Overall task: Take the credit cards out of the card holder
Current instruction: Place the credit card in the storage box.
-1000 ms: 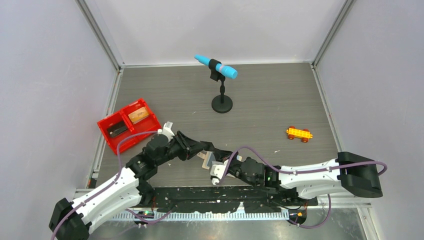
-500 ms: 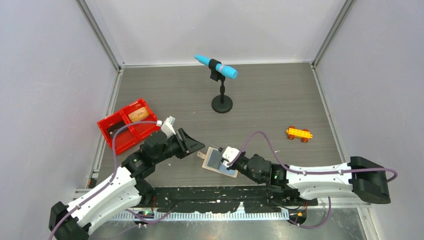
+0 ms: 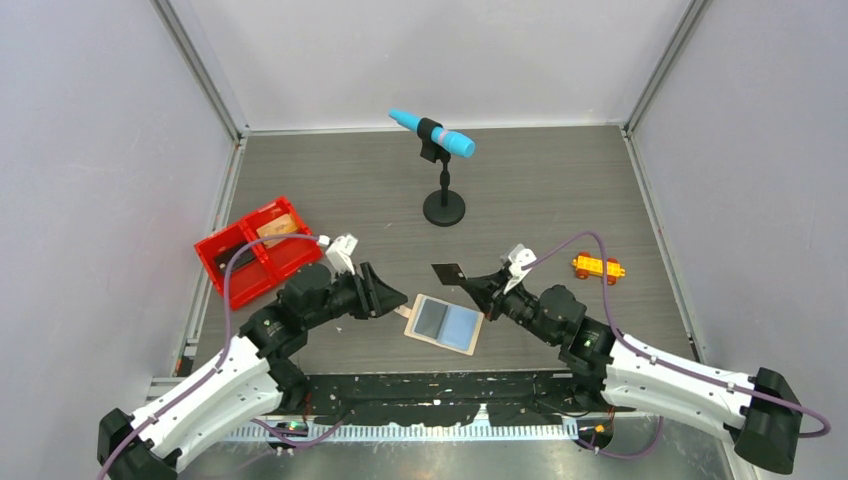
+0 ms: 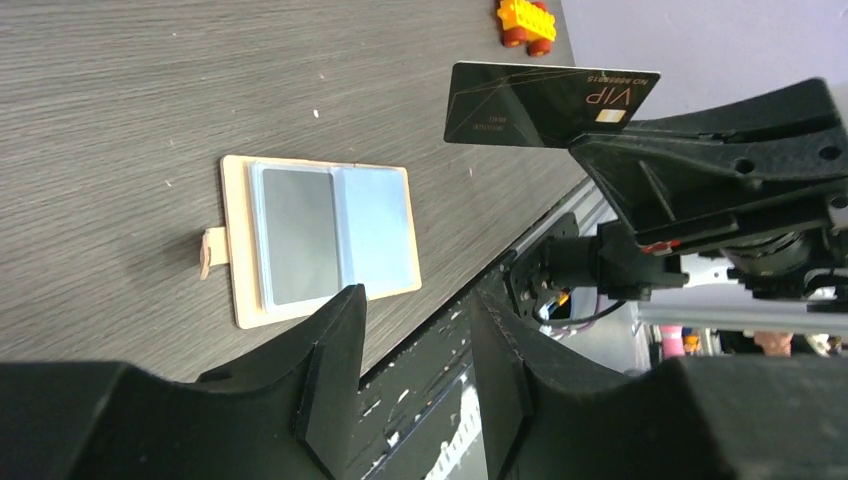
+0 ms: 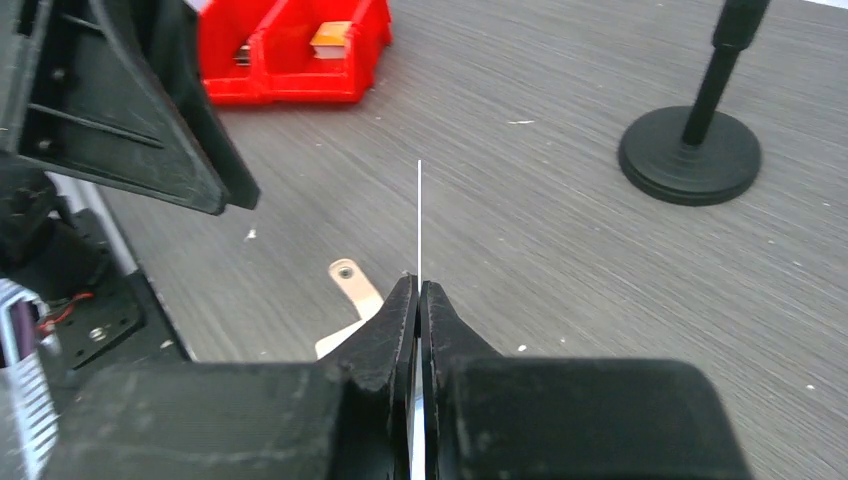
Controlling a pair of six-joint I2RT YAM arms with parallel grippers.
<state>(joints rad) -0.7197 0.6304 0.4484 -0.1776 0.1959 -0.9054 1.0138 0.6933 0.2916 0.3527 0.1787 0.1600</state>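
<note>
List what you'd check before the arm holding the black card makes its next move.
1. Black plastic card pinched in the shut right gripper: ok.
2. Card held in the air, apart from the flat tan leather-like card holder: ok.
3. Left gripper open and empty: ok.
4. Holder lying open on the grey table: ok.
5. Holder's clear sleeves emptied: cannot tell; one looks darker.
6. Way to the red two-compartment plastic tray free, if that is the goal: not ok, left arm stands between.
</note>
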